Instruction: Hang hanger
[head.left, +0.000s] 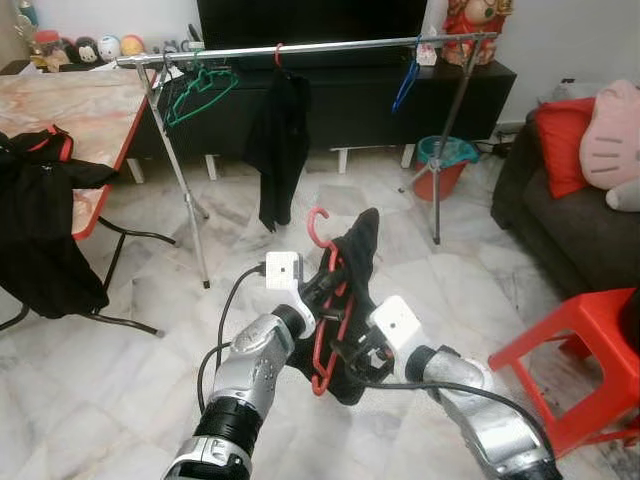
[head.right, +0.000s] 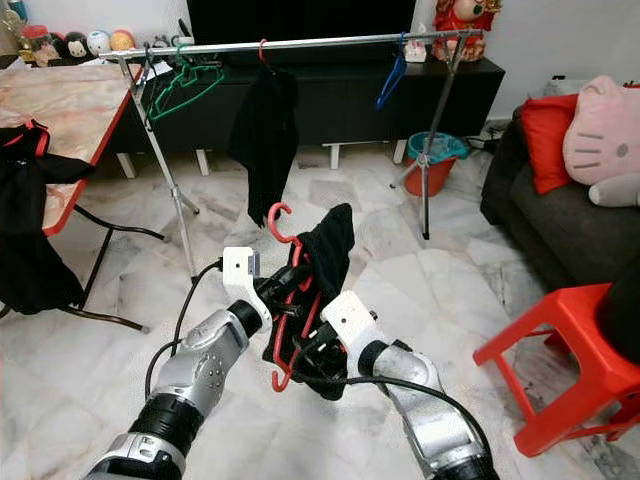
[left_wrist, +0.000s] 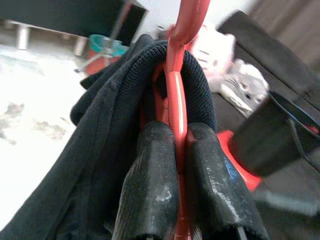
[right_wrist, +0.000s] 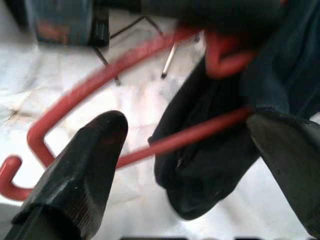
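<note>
Left wrist view, close up, has the left gripper (left_wrist: 180, 200) with its jaws pinched tight on the neck of the red hanger (left_wrist: 178, 107), a black garment (left_wrist: 95, 165) draped over it. From the head views, that hanger sits at lower centre of the frame, long axis running near-vertical, hook pointing up and away toward the rail. The right gripper (right_wrist: 200, 170) is just beside it, jaws spread wide around the hanger's lower bar without closing on it. So the left arm carries the load; the right looks ready only to steady.

Farther off, across the upper frame, runs one clothes rail (head.left: 340, 45), well apart from the held hanger. On it I count at least four hangers: a dark empty hanger, a green hanger (head.left: 198, 92), a hanger with a dark garment (head.left: 278, 140), and a blue hanger (head.left: 406, 85). At left stands one folding table (head.left: 70, 110).
</note>
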